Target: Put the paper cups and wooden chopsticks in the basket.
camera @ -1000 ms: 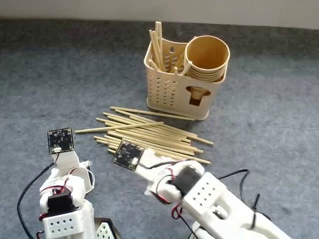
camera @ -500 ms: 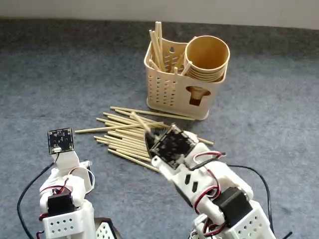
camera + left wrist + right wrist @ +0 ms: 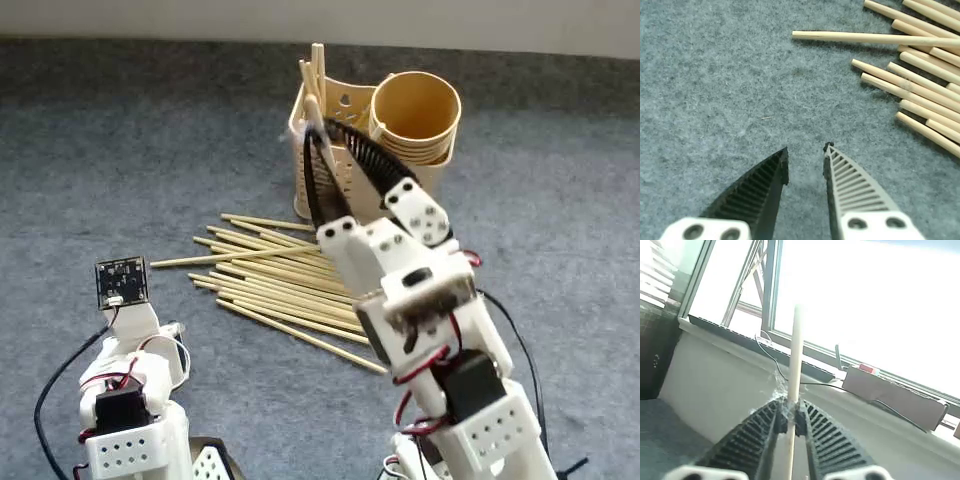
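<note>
A cream basket [image 3: 345,100] stands at the back with a stack of paper cups [image 3: 415,115] and several chopsticks [image 3: 318,65] upright in it. My right gripper [image 3: 316,135] is raised in front of the basket's left part, shut on one wooden chopstick [image 3: 796,350] that stands up between the fingers [image 3: 767,422]. A pile of loose chopsticks [image 3: 270,275] lies on the grey carpet in front of the basket. My left gripper [image 3: 806,150] hangs open and empty just above the carpet, beside the near-left ends of the pile [image 3: 920,85].
Grey carpet [image 3: 130,170] covers the whole table. The left arm [image 3: 130,370] sits low at the front left. The right arm's body [image 3: 420,300] rises over the right end of the pile. A pale wall runs along the back.
The right arm has lifted off the pile with one chopstick and swung up and back to the basket. The left arm has not moved.
</note>
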### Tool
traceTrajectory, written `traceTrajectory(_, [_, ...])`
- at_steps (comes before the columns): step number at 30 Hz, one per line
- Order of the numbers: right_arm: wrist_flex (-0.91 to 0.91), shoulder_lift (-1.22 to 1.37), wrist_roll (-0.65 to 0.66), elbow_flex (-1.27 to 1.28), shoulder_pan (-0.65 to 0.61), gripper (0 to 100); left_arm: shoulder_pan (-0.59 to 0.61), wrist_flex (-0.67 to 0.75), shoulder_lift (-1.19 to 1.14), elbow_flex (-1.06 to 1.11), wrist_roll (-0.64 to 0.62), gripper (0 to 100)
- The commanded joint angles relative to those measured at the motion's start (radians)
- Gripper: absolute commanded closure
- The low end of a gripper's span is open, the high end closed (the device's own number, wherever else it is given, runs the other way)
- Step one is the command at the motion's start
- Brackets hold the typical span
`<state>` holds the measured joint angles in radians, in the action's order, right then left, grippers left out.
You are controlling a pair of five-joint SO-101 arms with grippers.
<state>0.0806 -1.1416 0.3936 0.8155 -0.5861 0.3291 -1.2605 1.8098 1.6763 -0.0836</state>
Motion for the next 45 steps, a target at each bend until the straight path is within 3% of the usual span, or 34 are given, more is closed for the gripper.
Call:
traceTrajectory(1, [-0.042,0.157,0.000,-0.165,0.061,99.0,0.005,-0.003,-0.002,0.021,0.002,87])
traceTrajectory(8, [-0.185,0.433,0.000,-0.332,0.128,99.1,0.005,-0.003,-0.002,0.021,0.002,87])
traceTrajectory(15, [-0.186,0.556,-0.008,-0.312,0.143,99.1,0.005,-0.003,-0.002,0.021,0.002,87])
traceTrajectory(20, [-0.174,0.570,-0.141,-0.229,0.160,94.7,0.005,-0.003,-0.002,0.021,0.002,87])
traceTrajectory(24, [0.044,0.576,-0.233,-0.226,0.168,83.5,0.005,-0.003,-0.002,0.021,0.002,87])
traceTrajectory(35, [0.671,0.565,-0.239,-0.541,0.125,83.6,0.005,-0.003,-0.002,0.021,0.002,87])
traceTrajectory(45, [1.020,0.565,-0.239,-0.570,0.008,83.6,0.005,-0.003,-0.002,0.021,0.002,87])
